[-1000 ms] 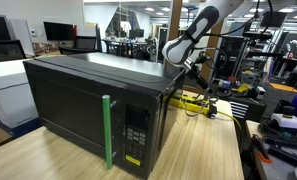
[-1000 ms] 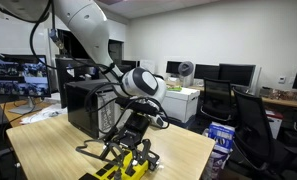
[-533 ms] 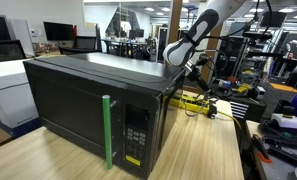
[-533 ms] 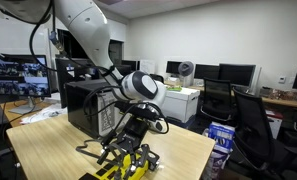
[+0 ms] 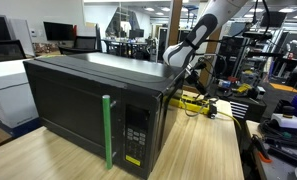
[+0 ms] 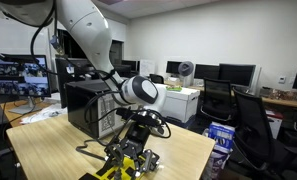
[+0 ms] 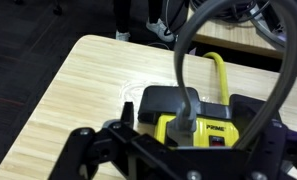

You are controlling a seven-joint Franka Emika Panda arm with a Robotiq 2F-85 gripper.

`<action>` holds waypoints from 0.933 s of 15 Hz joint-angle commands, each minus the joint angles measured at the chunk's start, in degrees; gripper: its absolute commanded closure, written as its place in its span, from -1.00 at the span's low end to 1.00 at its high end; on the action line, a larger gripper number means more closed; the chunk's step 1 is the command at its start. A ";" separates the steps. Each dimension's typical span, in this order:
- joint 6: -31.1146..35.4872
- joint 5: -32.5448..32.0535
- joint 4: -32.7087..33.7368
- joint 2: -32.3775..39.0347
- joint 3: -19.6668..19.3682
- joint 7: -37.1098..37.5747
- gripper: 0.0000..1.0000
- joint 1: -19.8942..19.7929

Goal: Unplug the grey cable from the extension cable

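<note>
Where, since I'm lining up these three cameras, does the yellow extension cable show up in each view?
In an exterior view: the extension cable is right of centre, just past the black microwave.
In an exterior view: it is at the bottom edge, left of centre.
Wrist view: it is at lower centre, with the grey cable rising from it.
Shared landmark: the light wooden table it lies on.
</note>
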 commanded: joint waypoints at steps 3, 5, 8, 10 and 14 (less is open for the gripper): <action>1.63 -0.65 -0.06 0.39 0.57 -1.09 -1.00 -0.67; 1.68 -0.54 0.33 0.62 0.61 -1.11 -1.00 -0.66; 1.76 -0.49 0.71 0.80 0.69 -1.10 -0.50 -0.60; 1.72 -0.70 0.82 0.75 0.59 -1.52 -0.31 -0.75; 1.60 -0.73 0.81 0.79 0.56 -1.44 0.27 -0.71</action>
